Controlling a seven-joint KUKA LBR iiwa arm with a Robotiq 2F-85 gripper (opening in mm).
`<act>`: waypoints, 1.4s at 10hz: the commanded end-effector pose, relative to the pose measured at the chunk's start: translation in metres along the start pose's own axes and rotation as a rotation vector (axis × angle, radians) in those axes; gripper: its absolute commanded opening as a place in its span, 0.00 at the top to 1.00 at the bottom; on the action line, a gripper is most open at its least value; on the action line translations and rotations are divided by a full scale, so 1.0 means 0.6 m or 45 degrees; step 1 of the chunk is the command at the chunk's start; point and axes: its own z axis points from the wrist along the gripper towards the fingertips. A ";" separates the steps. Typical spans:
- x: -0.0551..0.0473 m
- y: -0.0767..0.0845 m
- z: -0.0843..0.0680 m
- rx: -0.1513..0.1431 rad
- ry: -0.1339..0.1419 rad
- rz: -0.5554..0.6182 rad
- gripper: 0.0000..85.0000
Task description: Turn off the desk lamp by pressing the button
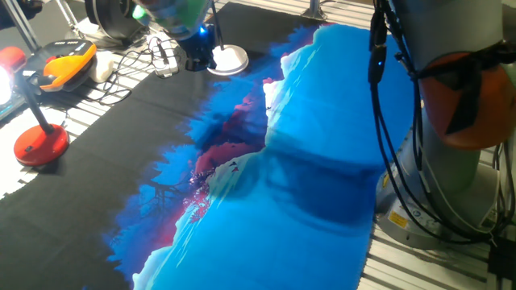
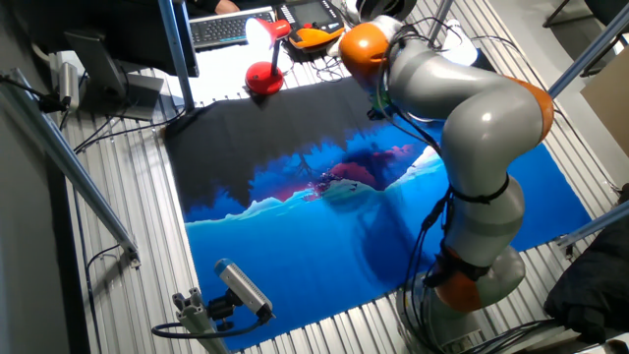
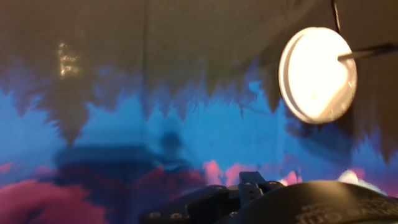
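Two lamps stand at the far end of the table; no container shows in any view. The desk lamp [image 1: 228, 59] has a flat, round, glossy white disc base, which rests on the black part of the printed cloth [image 1: 306, 161] near its far edge, by the jagged border with the blue. In the hand view that base [image 3: 318, 74] glows bright white at upper right, with a thin dark stem crossing its rim. The gripper [image 1: 197, 50] hangs just beside the base, to its left in one fixed view; its fingers are closed. Well apart, the red-based lamp [image 1: 40, 145] stands off the cloth's left edge.
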 end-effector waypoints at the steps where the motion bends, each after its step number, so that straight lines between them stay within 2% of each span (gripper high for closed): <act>1: -0.002 -0.049 0.022 -0.017 0.001 -0.007 1.00; 2: -0.002 -0.049 0.022 -0.029 0.011 -0.007 1.00; 4: -0.002 -0.049 0.022 -0.079 0.082 0.031 1.00; 6: -0.002 -0.049 0.022 -0.057 0.156 0.084 1.00; 7: -0.002 -0.049 0.022 -0.015 0.192 0.117 1.00; 8: -0.002 -0.049 0.022 0.057 0.189 0.128 1.00; 9: -0.002 -0.049 0.022 0.131 0.163 0.144 1.00; 10: -0.002 -0.049 0.022 0.161 0.150 0.169 1.00; 11: -0.002 -0.049 0.022 0.172 0.139 0.181 1.00; 14: -0.004 -0.048 0.028 0.236 0.106 0.187 1.00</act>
